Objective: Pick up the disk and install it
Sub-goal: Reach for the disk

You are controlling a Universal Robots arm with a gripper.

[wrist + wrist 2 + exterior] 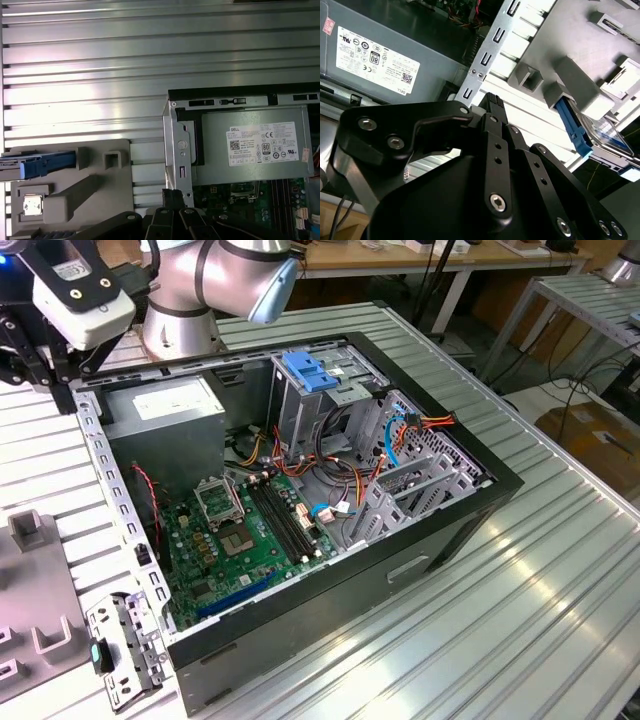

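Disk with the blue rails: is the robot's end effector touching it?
Apart. In the first wrist view the disk sits on the grey fixture, with bare fixture between it and the end effector.

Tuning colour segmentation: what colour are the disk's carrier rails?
Bright blue, clearest on the disk in the second wrist view.

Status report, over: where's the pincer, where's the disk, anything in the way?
Pincer by the side rail of the case, beside the power supply. Disk not picked up, sitting in the grey fixture outside it. Fixture's raised blocks stand next to it.
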